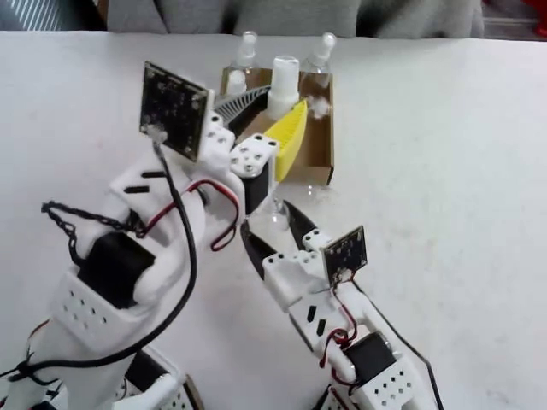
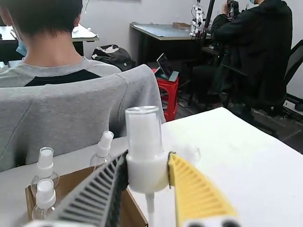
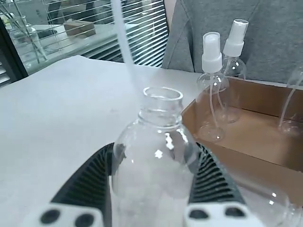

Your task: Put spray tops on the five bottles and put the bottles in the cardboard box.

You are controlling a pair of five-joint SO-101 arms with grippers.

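The cardboard box (image 1: 320, 158) stood on the far part of the white table (image 1: 453, 256), with several capped bottles (image 3: 211, 85) upright inside it. Those looked finished and stowed.

Just in front of the box, the two arms met over one bottle. The right gripper (image 3: 152, 165) was closed around the body of an uncapped bottle (image 3: 161, 118), its dark fingers pressed to either side. The bottle was upright with its mouth open to the ceiling, probably braced that way so it would not tip or spin when a top was pushed on.

Above it, the left gripper (image 2: 147, 165) was clamped on the collar of a spray top (image 2: 143, 137), one black finger and one yellow finger touching its sides. The top was held cap up, apparently so that the thin dip tube (image 3: 124, 42) could hang straight down and lead the way in. The tube's lower end lay close to the bottle's rim; whether it had entered the mouth could not be told.
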